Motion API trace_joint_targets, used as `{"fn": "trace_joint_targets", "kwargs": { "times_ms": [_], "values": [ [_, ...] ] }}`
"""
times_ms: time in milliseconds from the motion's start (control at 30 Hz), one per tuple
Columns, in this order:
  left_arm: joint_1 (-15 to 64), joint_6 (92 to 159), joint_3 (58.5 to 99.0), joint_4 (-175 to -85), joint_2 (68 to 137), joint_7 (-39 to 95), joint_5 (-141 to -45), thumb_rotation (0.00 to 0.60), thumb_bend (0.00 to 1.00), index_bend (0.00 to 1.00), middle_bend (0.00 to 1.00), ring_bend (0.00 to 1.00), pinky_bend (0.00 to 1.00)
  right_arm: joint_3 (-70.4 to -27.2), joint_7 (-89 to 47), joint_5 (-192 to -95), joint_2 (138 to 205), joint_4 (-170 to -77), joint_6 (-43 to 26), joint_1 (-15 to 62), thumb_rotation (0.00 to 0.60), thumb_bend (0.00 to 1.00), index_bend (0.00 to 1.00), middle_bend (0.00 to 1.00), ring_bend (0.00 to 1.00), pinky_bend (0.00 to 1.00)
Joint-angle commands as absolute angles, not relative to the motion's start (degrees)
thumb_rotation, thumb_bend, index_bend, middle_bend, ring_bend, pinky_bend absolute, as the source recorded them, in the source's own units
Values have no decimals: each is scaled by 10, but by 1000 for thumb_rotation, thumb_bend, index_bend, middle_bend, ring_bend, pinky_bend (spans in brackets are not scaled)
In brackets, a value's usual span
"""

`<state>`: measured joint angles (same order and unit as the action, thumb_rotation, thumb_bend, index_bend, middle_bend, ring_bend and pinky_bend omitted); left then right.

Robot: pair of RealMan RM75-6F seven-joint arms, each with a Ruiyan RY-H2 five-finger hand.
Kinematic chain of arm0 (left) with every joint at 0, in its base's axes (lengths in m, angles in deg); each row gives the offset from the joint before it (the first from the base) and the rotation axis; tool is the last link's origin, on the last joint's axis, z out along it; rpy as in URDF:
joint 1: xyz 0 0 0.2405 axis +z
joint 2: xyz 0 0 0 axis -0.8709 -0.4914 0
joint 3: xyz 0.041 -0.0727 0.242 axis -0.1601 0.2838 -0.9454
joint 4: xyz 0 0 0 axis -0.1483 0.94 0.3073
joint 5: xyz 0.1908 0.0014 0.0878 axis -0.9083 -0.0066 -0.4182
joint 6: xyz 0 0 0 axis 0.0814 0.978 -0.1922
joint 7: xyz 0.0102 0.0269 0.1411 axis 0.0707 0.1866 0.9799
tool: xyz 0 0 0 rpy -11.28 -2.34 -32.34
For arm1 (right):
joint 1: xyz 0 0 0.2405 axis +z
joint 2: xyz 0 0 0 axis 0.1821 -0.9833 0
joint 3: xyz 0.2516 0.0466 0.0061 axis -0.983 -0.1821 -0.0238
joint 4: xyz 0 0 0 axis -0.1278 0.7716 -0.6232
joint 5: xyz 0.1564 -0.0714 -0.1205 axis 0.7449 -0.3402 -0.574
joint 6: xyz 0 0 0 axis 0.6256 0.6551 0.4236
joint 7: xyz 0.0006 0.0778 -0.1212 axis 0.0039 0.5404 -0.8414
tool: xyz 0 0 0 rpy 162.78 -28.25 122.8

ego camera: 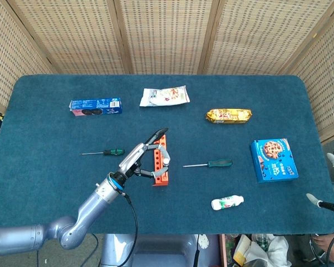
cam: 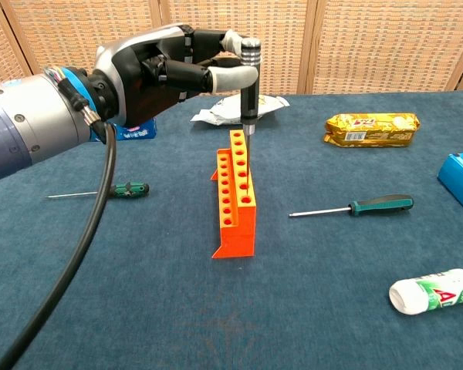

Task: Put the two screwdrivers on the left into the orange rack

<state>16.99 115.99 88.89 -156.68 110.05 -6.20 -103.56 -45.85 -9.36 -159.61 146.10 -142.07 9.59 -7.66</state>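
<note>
The orange rack [cam: 235,190], a stepped block with two rows of round holes, stands mid-bench. The left hand [cam: 166,71] pinches a black-handled screwdriver [cam: 249,77] upright, shaft above the right-row holes. A green-handled screwdriver [cam: 108,190] lies flat at left.

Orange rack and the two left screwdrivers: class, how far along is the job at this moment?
Done: nothing is released in the orange rack yet. In hand: the left hand holds a black-handled screwdriver upright, its tip above the rack holes. Left: letting go of it, then racking the green-handled screwdriver lying on the table, left of the rack.
</note>
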Motion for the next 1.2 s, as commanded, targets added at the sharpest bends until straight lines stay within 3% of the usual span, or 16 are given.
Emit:
{"fn": "trace_joint_targets", "kwargs": {
  "times_ms": [33,1200],
  "values": [
    [169,1160,887,-1563,1104,-60,-1036,600,440,665,0,0,0,-459,-92,-1595,1461,-1420,96,-77,600,0,0,0,0,0],
    [167,1165,867,-1499,1155,-31,-1041,600,442,667,0,0,0,-461,-83,-1588,1459,-1416,87,-74,600,0,0,0,0,0]
  ]
}}
